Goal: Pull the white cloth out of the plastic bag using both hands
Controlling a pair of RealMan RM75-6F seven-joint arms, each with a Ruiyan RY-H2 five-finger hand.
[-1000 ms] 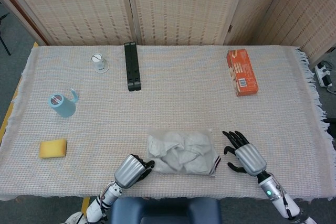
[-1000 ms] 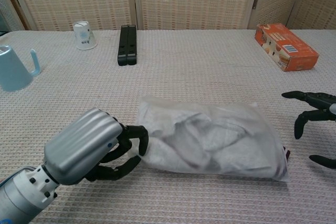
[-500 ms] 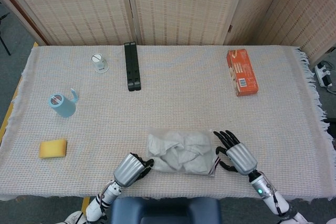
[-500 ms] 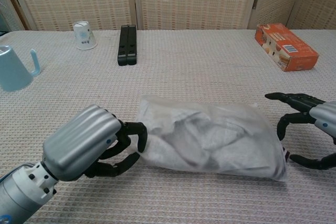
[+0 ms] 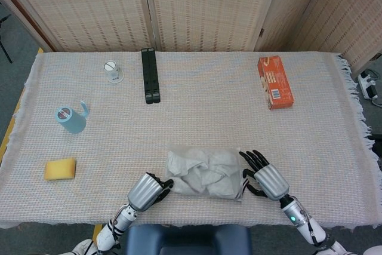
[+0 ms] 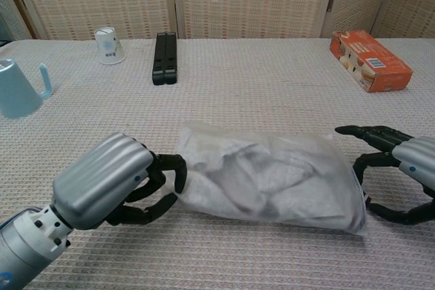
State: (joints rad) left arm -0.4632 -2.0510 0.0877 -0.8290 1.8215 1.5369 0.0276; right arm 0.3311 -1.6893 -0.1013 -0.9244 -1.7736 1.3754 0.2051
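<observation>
A clear plastic bag (image 5: 205,173) (image 6: 272,181) lies near the table's front edge, with the crumpled white cloth (image 5: 200,168) (image 6: 251,171) inside it. My left hand (image 5: 147,190) (image 6: 109,183) is at the bag's left end, its fingers (image 6: 175,168) curled around that edge and gripping it. At the bag's right end my right hand (image 5: 266,178) (image 6: 397,168) has its fingers (image 6: 360,134) spread, one above and one below the end, and holds nothing.
An orange box (image 5: 275,82) lies at the back right. A black bar (image 5: 150,76) and a white cup (image 5: 111,71) stand at the back. A blue mug (image 5: 71,119) and a yellow sponge (image 5: 60,169) are at the left.
My right hand has moved left, from clear of the bag to right against its right end. The left hand has stayed at the left end.
</observation>
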